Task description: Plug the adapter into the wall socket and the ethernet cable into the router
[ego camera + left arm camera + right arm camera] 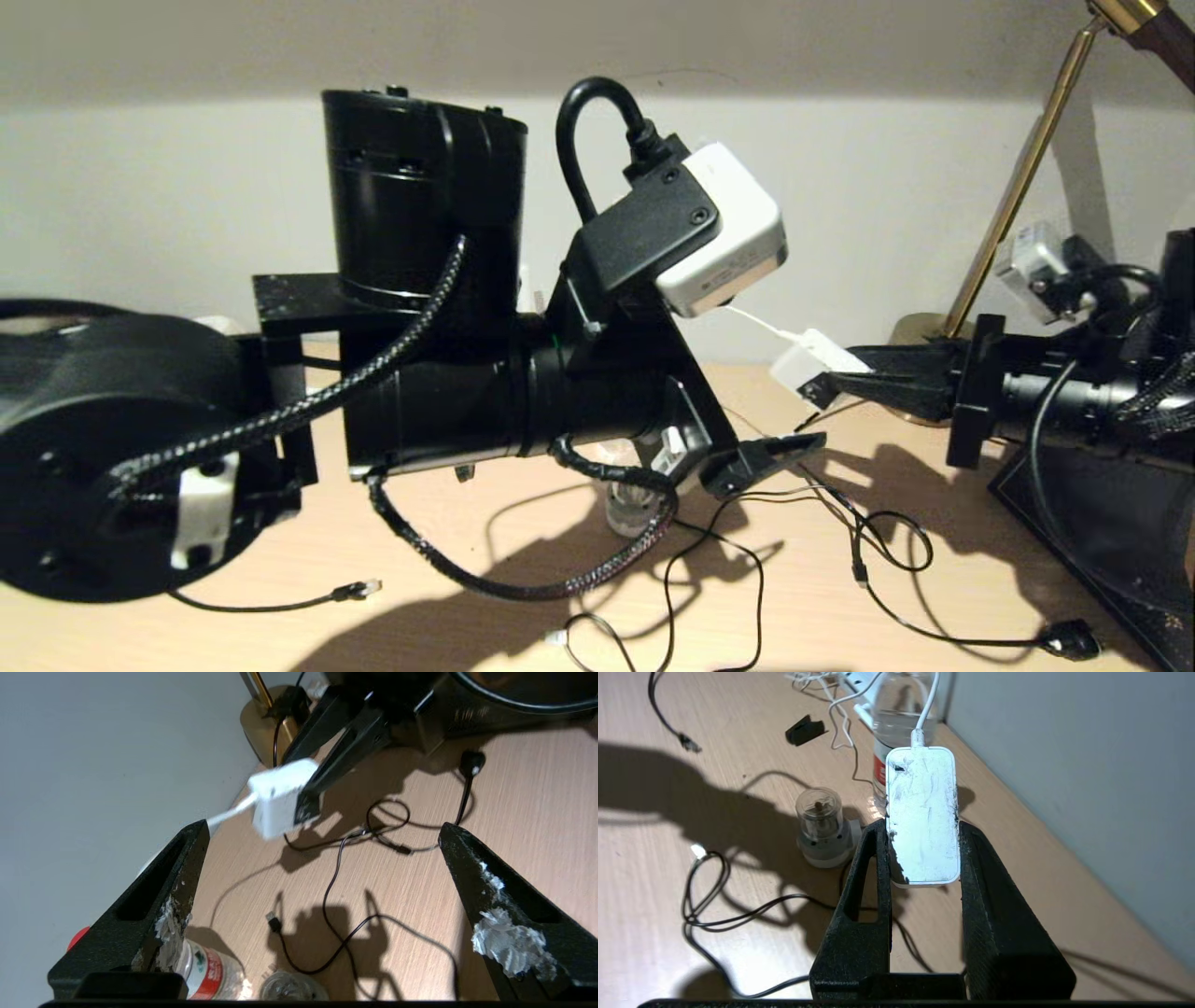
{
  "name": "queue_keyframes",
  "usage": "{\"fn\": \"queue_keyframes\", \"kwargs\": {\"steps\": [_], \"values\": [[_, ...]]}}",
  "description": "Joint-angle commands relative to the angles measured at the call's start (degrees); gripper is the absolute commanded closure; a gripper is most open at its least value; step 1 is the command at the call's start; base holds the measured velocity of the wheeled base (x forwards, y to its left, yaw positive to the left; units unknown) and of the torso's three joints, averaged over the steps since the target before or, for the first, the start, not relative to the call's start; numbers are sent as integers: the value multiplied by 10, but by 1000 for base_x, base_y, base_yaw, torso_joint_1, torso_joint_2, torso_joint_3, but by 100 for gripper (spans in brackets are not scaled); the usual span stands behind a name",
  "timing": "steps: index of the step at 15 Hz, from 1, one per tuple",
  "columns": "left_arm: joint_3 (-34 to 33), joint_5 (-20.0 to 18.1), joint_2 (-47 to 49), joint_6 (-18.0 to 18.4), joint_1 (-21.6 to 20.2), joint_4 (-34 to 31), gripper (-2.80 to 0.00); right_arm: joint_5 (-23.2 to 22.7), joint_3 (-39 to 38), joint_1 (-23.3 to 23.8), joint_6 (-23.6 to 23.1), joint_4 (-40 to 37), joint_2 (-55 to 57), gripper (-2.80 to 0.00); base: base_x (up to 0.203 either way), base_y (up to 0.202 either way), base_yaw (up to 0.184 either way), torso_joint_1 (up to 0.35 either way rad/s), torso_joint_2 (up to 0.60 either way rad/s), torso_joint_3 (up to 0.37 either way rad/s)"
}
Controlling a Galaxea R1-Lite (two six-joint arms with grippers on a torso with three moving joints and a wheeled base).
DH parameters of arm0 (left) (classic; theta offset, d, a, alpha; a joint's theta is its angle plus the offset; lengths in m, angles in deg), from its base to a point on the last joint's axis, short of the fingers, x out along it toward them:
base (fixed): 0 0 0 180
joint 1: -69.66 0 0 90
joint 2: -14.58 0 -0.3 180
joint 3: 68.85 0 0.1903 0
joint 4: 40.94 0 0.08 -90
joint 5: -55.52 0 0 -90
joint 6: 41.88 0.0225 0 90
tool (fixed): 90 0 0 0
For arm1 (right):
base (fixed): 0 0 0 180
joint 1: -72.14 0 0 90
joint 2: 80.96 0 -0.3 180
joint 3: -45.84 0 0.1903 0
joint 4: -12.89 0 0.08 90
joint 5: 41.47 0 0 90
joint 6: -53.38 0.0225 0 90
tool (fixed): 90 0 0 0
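White and scuffed, the adapter (923, 816) is hanging above the surface (654, 896) at far right, clenched in the right gripper (924, 849) jaws, needing squaring to the unseen socket, while the left gripper (322, 877) jaws are gaping empty.

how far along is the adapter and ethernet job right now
Early. Nothing is plugged in yet. In hand: the right pincer is shut on the adapter, held above the desk with its white cord trailing. The left pincer is open and empty. The ethernet cable lies loose on the desk. The wall socket is not in view, and both plug-ins remain.
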Motion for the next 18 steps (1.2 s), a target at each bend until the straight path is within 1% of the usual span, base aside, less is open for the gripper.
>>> {"fn": "queue_keyframes", "kwargs": {"steps": [1,3,4,7,8,10,11,12,13,15,16,18], "values": [[3,-4,5,15,-1,-1,-280,2,12,-25,-25,5,36,0,0,0,0,0,0,0],[7,-33,-13,32,-11,-19,-280,3,22,-28,-47,10,33,0,0,0,0,0,0,0],[7,-43,-30,48,-12,-44,-280,3,22,-28,-68,12,33,0,0,0,0,0,0,0],[8,-71,-81,95,-13,-176,-280,0,12,-32,-138,14,33,0,0,0,0,0,0,0],[12,-78,-95,117,-14,-221,-280,-2,6,-34,-161,15,31,0,0,0,0,0,0,0],[34,-97,-115,166,-14,-289,-280,-11,-10,-36,-160,52,23,0,0,0,0,0,0,0],[45,-123,-118,191,-13,-316,-280,-32,-19,-44,-156,84,23,0,0,0,0,0,0,0],[56,-142,-118,213,-13,-326,-280,-58,-33,-55,-138,118,21,0,0,0,0,0,0,0],[58,-145,-121,216,-13,-320,-280,-76,-48,-66,-113,150,14,0,0,0,0,0,0,0],[64,-146,-128,216,-13,-318,-280,-86,-70,-102,-73,199,1,0,0,0,0,0,0,0],[65,-147,-129,215,-14,-316,-280,-87,-76,-124,-65,214,-2,0,0,0,0,0,0,0],[66,-148,-129,212,-15,-315,-280,-87,-83,-166,-65,233,-3,0,0,0,0,0,0,0]]}}
